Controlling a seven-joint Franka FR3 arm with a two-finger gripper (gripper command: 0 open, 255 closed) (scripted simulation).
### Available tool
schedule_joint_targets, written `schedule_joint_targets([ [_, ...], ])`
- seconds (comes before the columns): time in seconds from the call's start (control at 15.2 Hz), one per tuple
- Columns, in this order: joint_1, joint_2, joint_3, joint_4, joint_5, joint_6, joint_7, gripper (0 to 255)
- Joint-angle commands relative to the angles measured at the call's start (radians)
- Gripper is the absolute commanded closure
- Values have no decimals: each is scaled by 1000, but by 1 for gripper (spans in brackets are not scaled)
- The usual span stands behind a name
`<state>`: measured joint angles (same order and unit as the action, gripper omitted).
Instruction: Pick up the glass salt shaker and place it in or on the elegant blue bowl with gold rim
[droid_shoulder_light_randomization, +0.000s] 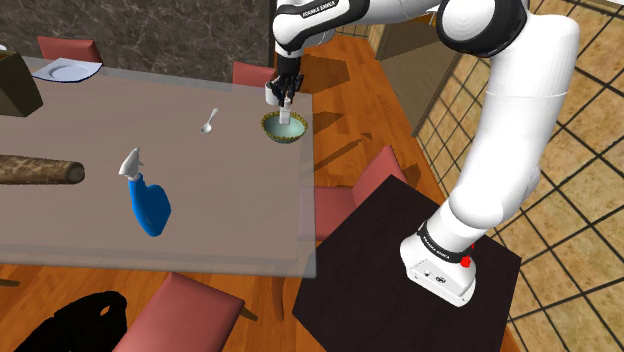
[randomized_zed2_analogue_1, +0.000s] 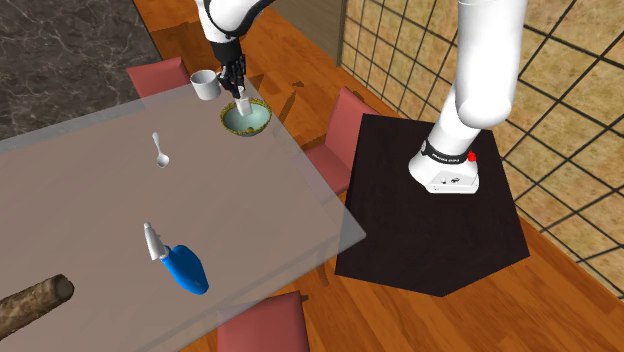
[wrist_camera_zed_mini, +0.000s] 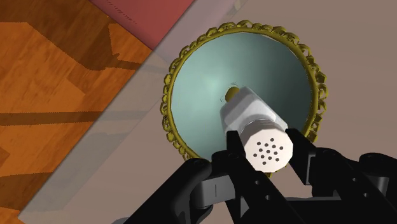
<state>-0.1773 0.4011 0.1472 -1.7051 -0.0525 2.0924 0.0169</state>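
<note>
The gripper (wrist_camera_zed_mini: 270, 156) is closest to the lens. Its two black fingers (wrist_camera_zed_mini: 232, 167) press against either side of the salt shaker (wrist_camera_zed_mini: 253, 113) just below the cap, so it is grasping the shaker. The cap is a pale disc with small dark holes, facing the camera. The body under it looks plain white and points down into the bowl (wrist_camera_zed_mini: 196, 81). The shaker's lower end is over the middle of the bowl's pale blue-green inside; whether it touches the bottom I cannot tell. The bowl has a knobbly gold rim.

In the shoulder view the gripper (droid_shoulder_light_randomization: 286, 100) hangs straight down over the bowl (droid_shoulder_light_randomization: 269, 127), with the shaker (droid_shoulder_light_randomization: 287, 118) upright between the fingers and its lower part below the rim. The bowl stands near the corner of the tabletop (droid_shoulder_light_randomization: 220, 240) on the side towards the stand (droid_shoulder_light_randomization: 350, 272). A white mug (randomized_zed2_analogue_1: 205, 85) sits just beside the bowl, its inside too small to make out. Farther along the tabletop lie a spoon (droid_shoulder_light_randomization: 208, 123), a blue spray bottle (droid_shoulder_light_randomization: 148, 203) on its side, and a brown log-like roll (droid_shoulder_light_randomization: 40, 170) cut off by the frame edge. At the far end are a plate (droid_shoulder_light_randomization: 65, 71) and a dark box (droid_shoulder_light_randomization: 14, 85), also cut off.

The tabletop is grey and see-through. Red chairs (droid_shoulder_light_randomization: 180, 312) stand round it on a wooden floor (droid_shoulder_light_randomization: 350, 110). A dark marbled wall (droid_shoulder_light_randomization: 170, 40) runs behind, a lattice panel (droid_shoulder_light_randomization: 590, 90) stands beyond the arm, and a black area (droid_shoulder_light_randomization: 70, 322) shows at the lower corner.
</note>
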Motion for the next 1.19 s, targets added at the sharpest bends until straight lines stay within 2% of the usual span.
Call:
schedule_joint_targets([
  [0.0, 0, 0, 0, 0, 0, 0, 0, 255],
  [0.07, 0, 0, 0, 0, 0, 0, 0, 0],
  [0.4, 0, 0, 0, 0, 0, 0, 0, 0],
  [0.66, -2, -42, 3, 69, 8, -110, -5, 0],
  [1.12, -2, -42, 3, 69, 8, -110, -5, 0],
])
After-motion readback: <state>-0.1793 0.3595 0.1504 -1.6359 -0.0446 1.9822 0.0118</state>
